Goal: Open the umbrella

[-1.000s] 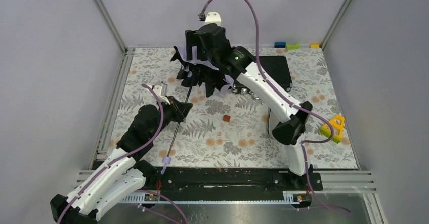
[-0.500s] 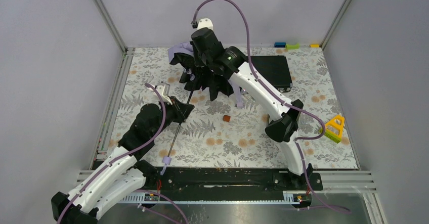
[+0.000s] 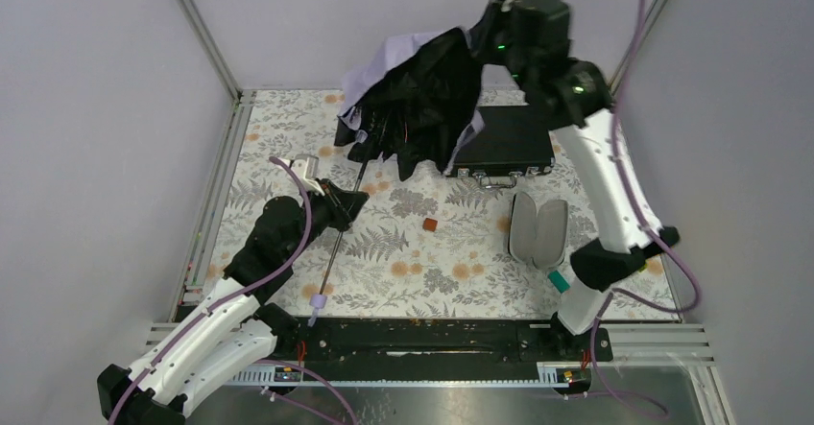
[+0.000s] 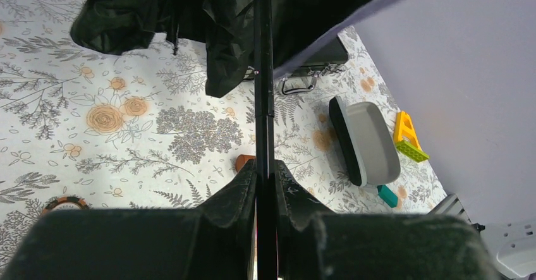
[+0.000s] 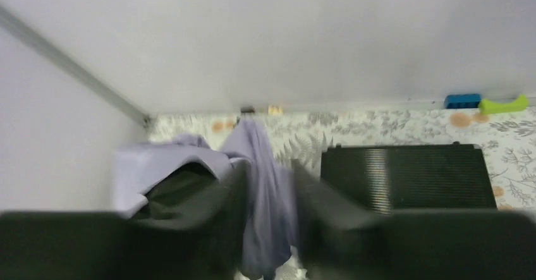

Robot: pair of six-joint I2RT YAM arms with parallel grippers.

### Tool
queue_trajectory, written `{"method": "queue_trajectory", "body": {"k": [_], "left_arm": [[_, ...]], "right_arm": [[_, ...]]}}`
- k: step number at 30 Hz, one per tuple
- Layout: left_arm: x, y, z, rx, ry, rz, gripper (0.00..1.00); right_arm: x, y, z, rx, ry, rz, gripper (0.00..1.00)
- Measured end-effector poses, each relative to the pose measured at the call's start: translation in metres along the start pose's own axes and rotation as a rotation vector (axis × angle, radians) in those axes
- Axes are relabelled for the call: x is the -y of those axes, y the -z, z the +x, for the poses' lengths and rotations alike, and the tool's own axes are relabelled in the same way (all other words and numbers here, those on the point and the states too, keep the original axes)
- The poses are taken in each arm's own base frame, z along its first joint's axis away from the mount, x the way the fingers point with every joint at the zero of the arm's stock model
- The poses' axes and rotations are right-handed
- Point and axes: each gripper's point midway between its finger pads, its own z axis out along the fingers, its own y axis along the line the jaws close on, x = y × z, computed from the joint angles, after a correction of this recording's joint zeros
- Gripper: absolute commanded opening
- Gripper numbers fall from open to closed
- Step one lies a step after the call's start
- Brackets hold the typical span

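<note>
The umbrella [image 3: 415, 99] hangs half spread over the back of the table, black underside towards me and lavender fabric along its top edge. Its thin black shaft [image 3: 338, 228] slants down to the lavender handle knob [image 3: 316, 303] near the front rail. My left gripper [image 3: 343, 206] is shut on the shaft; in the left wrist view the shaft [image 4: 263, 103] runs straight up between the fingers [image 4: 240, 188] of that gripper [image 4: 265, 174]. My right gripper [image 3: 483, 39] is raised high at the back, shut on a fold of the lavender canopy [image 5: 262, 217], blurred in its wrist view.
A flat black briefcase [image 3: 507, 142] lies at the back right, partly under the canopy. An open oval case [image 3: 536, 228] with grey inside lies right of centre, a teal piece [image 3: 558, 281] beside it. A small brown block [image 3: 430, 224] sits mid-table. Blue [image 5: 461, 100] and green [image 5: 502, 105] bricks line the back wall.
My right arm has closed on the canopy edge and swung up and to the right, pulling the bunched fabric out wider. The oval case is now uncovered. The left arm has not moved.
</note>
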Motion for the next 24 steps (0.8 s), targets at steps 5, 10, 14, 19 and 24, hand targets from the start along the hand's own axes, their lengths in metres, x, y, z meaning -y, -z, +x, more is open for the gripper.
{"method": "queue_trajectory", "body": {"k": [5,10,14,19,24], "left_arm": [[0.002,0.001,0.003,-0.013,0.000,0.010,0.00],[0.000,0.001,0.007,-0.029,0.009,0.000,0.00],[0.001,0.002,0.006,-0.025,0.019,0.005,0.00],[0.002,0.002,0.005,-0.024,0.030,0.009,0.00],[0.006,0.004,0.003,-0.016,0.037,0.023,0.00]], "right_arm": [[0.043,0.061,-0.072,0.208,-0.056,0.050,0.83],[0.048,0.099,-0.063,0.244,-0.051,-0.003,0.90],[0.055,0.100,-0.001,0.173,-0.074,-0.060,0.90],[0.055,0.104,0.075,0.097,-0.193,-0.170,0.84],[0.036,0.113,0.114,0.080,-0.351,-0.334,0.84]]}}
